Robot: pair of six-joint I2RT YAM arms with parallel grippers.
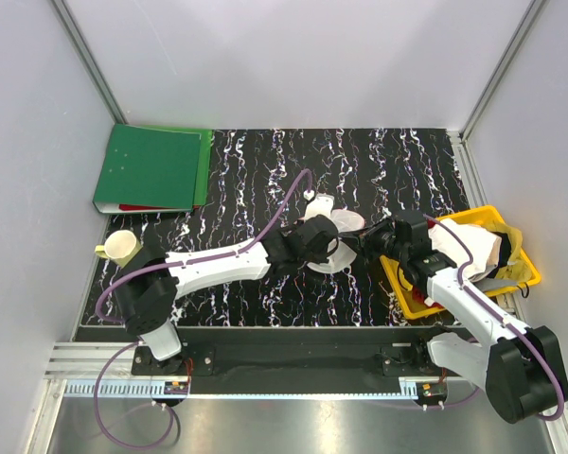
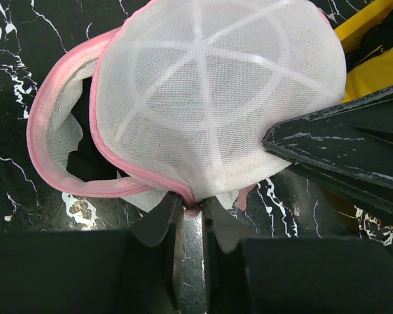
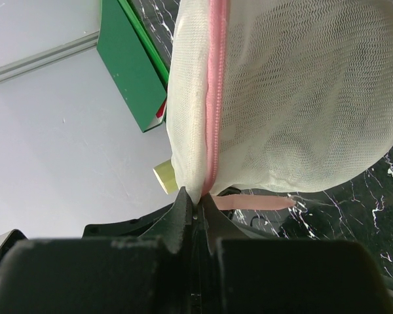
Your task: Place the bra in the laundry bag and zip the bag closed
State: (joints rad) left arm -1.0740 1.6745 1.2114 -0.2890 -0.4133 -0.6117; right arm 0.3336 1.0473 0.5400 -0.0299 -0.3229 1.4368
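The laundry bag [image 1: 339,230] is a white mesh drum with pink rims, held between both grippers at the table's middle. In the left wrist view its spoked round end [image 2: 209,85] faces me and the rim gapes at the left, where the black bra [image 2: 85,154] shows inside. My left gripper [image 2: 192,201] is shut on the pink zipper rim at the bag's near edge. My right gripper [image 3: 196,195] is shut on the bag's mesh edge beside the pink zipper [image 3: 215,98]. A pink tab [image 3: 262,203] hangs beside it.
A yellow basket [image 1: 412,301] with white clothes stands at the right, close to the right arm. A green binder [image 1: 151,168] lies at the back left. A pale yellow cup [image 1: 121,248] stands at the left edge. White walls enclose the table.
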